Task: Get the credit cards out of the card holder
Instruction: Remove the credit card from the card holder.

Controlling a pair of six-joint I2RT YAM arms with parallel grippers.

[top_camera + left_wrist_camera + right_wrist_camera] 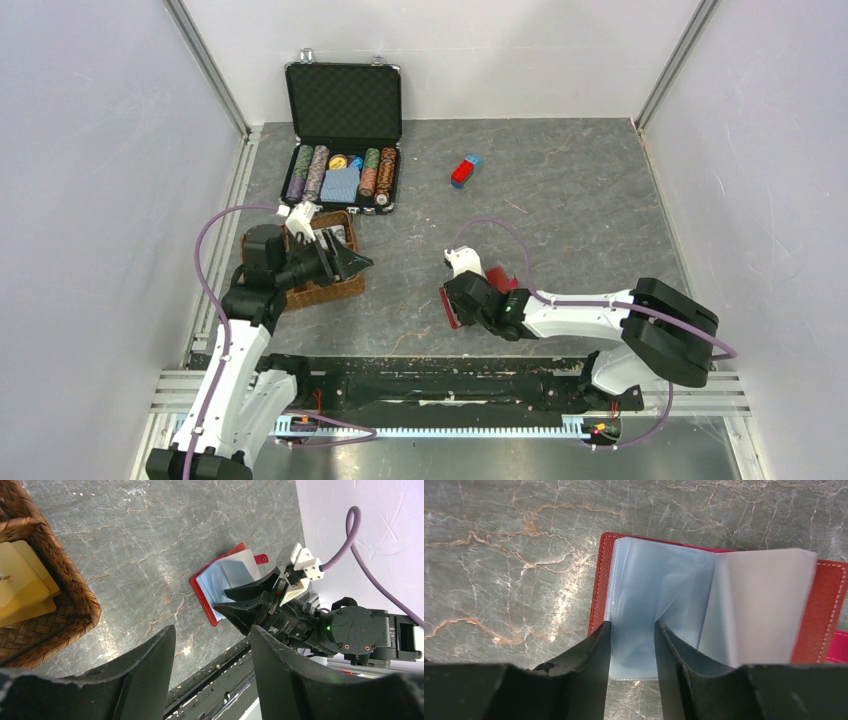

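Observation:
The dark red card holder [819, 615] lies open on the grey table near the front, its red edge showing beside my right arm [500, 281]. Pale blue-grey leaves [659, 585] fill its inside, and one stiff pale leaf [759, 600] stands up on the right. Whether these are the credit cards or empty sleeves I cannot tell. My right gripper [633, 625] hangs low over the left leaf, its jaws a narrow gap apart with the leaf's lower edge showing between them. My left gripper [212, 630] is open and empty, above the table by the basket [360, 262].
A wicker basket [330, 290] with yellow blocks [20, 580] sits under the left arm. An open black case of poker chips [340, 130] stands at the back left. A small red-and-blue block [465, 170] lies behind the holder. Walls close both sides.

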